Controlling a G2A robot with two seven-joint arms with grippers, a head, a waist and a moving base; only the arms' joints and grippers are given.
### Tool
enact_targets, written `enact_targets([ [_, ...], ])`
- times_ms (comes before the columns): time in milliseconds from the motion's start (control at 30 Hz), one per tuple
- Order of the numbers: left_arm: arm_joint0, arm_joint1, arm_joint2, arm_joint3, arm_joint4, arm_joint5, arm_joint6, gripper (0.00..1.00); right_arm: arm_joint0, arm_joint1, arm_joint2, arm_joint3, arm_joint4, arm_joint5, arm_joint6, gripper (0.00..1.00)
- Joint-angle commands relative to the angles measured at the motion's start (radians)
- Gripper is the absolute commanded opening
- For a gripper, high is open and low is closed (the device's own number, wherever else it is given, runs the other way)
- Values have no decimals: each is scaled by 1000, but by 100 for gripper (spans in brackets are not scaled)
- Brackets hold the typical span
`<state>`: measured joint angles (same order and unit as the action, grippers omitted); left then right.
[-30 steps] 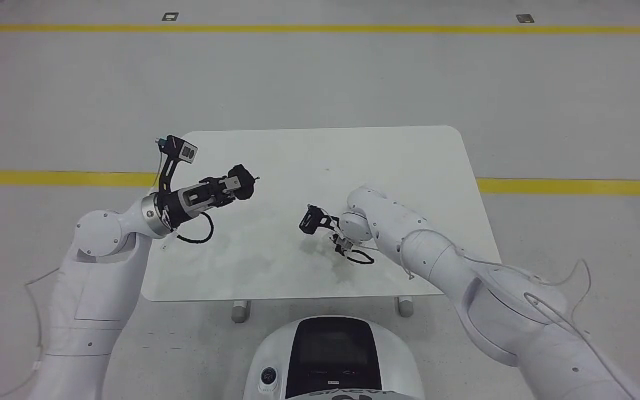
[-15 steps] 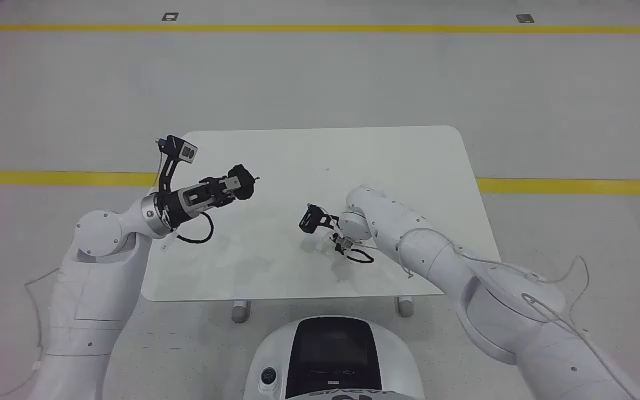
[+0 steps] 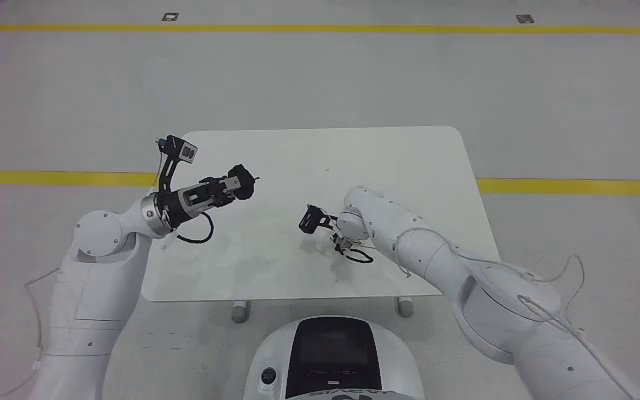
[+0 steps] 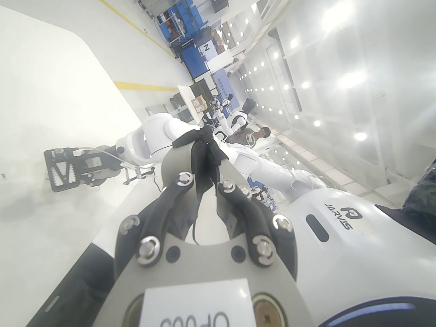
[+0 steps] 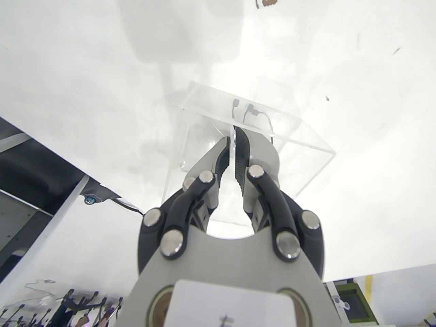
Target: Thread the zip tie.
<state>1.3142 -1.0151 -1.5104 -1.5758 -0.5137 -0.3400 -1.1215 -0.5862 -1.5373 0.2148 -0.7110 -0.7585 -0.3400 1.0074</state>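
Left gripper (image 3: 250, 181) was clenched on a black strip, the zip tie (image 4: 203, 158), above the table's (image 3: 400, 160) left part with bare top all round. Right gripper (image 5: 234, 139), well apart near the table's middle, was part open at the wall of a clear box (image 5: 306, 144). Two black bits (image 5: 251, 110) on that box were too small to make out.

zip tie (image 4: 201, 171) — thin, partly hidden (left tool (image 4: 204, 148))
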Motion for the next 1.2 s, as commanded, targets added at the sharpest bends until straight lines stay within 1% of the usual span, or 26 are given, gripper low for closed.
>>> enact_targets([
  [0,0,0,0,0,0,0,0,0,1,-1,-1,-2,7,0,5,13],
  [100,0,0,0,0,0,0,0,0,5,-1,-4,-8,20,0,15,14],
  [233,0,0,0,0,0,0,0,0,10,2,-11,-20,32,0,26,11],
  [400,0,0,0,0,0,0,0,0,18,6,-20,-30,37,0,29,18],
  [667,0,0,0,0,0,0,0,0,25,10,-18,-30,19,0,6,19],
  [867,0,0,0,0,0,0,0,0,14,6,-23,-10,31,0,8,17],
  [1100,0,0,0,0,0,0,0,0,15,-4,-34,15,52,0,13,15],
  [1167,0,0,0,0,0,0,0,0,17,-6,-38,20,57,0,15,9],
])
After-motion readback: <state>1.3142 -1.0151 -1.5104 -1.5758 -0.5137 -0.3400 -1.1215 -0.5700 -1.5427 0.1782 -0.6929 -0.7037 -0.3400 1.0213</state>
